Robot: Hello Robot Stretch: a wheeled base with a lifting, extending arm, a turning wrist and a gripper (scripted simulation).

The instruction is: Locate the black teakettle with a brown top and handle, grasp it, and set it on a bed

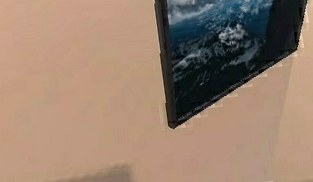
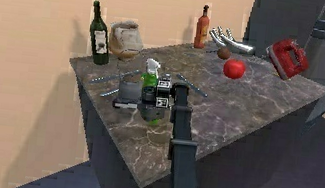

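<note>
Arm reaches out over the marble surface, and the hand sits right at a grey round pot. A green spray bottle stands at the pot's 2 o'clock. Is that pot the kettle? Possibly, but I can make out no brown top or handle on it, so I won't call it.

From the hand, a wine bottle stands at 11 o'clock with a beige sack beside it. An orange bottle is at 1 o'clock. A red ball and a red appliance lie well apart toward 2 o'clock. In the forward view there's a tan wall with a mountain picture hanging at 1 o'clock.

I'd judge a kettle stiff, fairly weighty, with a smooth rounded body that slips. The handle over the top is the place to take it, kept upright so the lid stays on.

As for the hand, I cannot tell how its fingers are set. With the pot and spray bottle crowding it on the surface, I cannot tell whether it holds anything either.
</note>
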